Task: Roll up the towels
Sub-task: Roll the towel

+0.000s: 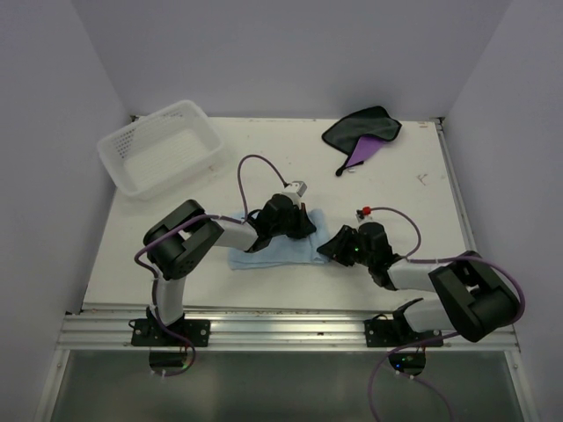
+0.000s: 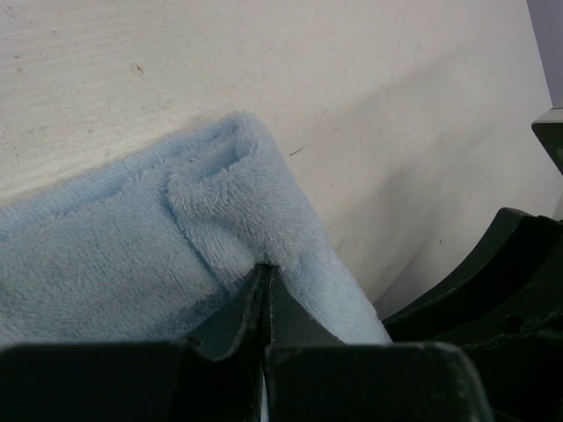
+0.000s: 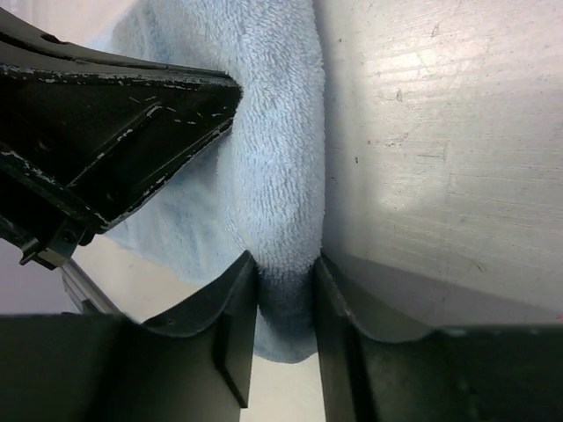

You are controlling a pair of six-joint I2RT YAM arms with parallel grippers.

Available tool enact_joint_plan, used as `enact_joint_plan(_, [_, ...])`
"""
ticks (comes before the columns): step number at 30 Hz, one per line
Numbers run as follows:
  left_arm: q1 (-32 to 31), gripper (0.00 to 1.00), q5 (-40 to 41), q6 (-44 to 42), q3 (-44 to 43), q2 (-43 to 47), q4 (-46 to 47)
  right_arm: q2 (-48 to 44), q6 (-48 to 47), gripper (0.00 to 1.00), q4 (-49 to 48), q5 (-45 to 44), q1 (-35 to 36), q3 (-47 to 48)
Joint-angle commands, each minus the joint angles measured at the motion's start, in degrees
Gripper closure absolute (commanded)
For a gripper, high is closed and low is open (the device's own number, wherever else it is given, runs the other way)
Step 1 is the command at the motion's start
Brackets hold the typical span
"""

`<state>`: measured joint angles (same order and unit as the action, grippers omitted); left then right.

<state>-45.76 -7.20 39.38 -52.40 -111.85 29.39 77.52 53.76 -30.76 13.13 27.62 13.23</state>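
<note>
Table (image 1: 264, 149): basket (image 1: 113, 149) at far left. Blue towel (image 1: 268, 253) lies near centre; purple towel (image 1: 365, 132) at the back, just right of centre, well apart. My left gripper (image 2: 266, 277) is shut and presses on the blue towel's folded corner. My right gripper (image 3: 286, 299), narrow, pinches its edge.

Light blue towel (image 2: 114, 255): plush, fleecy cloth. Purple towel (image 1: 361, 130): soft cloth, matt dark grey face. Basket (image 1: 176, 172): white lattice plastic. Table (image 2: 352, 88): white, matt, scuffed. Right end effector fingers (image 3: 220, 325): black, matt.

Basket (image 1: 113, 148) back left, far towel (image 1: 362, 132) back right, near towel (image 1: 264, 255) central
</note>
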Motion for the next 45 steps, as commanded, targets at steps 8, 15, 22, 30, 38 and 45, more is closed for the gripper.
enact_joint_plan(8, [0.76,1.00,2.46,-2.37,-2.35,-0.47,-6.18,-0.61,-4.63,0.92,10.46,-3.90,-0.02,-2.34])
enact_joint_plan(15, [1.11,1.00,0.70,-1.85,-4.46,0.49,-6.71,-1.49,-4.80,1.00,10.46,-3.81,-0.02,-1.98])
enact_joint_plan(22, [1.37,1.00,-2.55,-0.18,-5.78,2.17,-7.15,-3.51,-5.68,1.00,12.39,-4.07,-0.02,-1.11])
enact_joint_plan(30, [1.90,1.00,-8.70,4.12,-7.54,2.34,-4.87,-4.57,-7.00,1.00,14.33,-4.51,-0.02,-0.75])
enact_joint_plan(38, [1.99,1.00,-11.87,5.62,-10.52,0.50,-2.32,-4.74,-7.44,1.00,14.77,-4.60,-0.02,-0.58])
enact_joint_plan(45, [1.99,1.00,-14.33,8.09,-10.97,-0.12,1.11,-5.09,-8.14,1.00,16.17,-5.04,-0.02,-0.14])
